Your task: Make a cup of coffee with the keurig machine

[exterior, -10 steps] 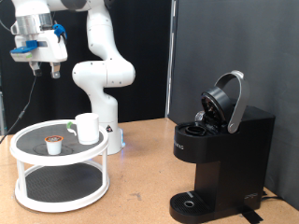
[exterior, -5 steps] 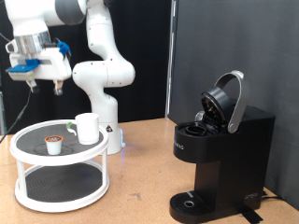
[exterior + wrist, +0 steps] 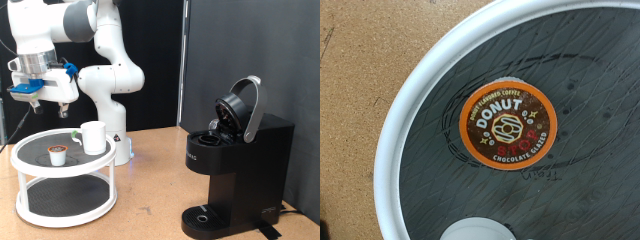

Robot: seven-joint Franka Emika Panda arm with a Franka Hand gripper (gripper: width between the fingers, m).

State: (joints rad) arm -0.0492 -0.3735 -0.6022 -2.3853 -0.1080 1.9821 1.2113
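Observation:
The white cup (image 3: 94,137) stands on the top shelf of a round white two-tier stand (image 3: 62,213) at the exterior view's left. A small coffee pod (image 3: 58,153) with a dark top sits beside it; the wrist view shows its "Donut Stop" lid (image 3: 508,124) and a sliver of the cup's rim (image 3: 478,230). My gripper (image 3: 48,103) hangs above the stand, over the pod, fingers apart and empty. The black keurig machine (image 3: 235,165) stands at the exterior view's right with its lid (image 3: 241,106) raised.
The arm's white base (image 3: 110,90) rises just behind the stand. The stand's white rim (image 3: 410,130) rings a dark shelf surface. Bare wooden tabletop (image 3: 150,190) lies between the stand and the machine. A dark wall is behind.
My gripper has come down, now closer above the stand. Cup, pod and machine have not moved.

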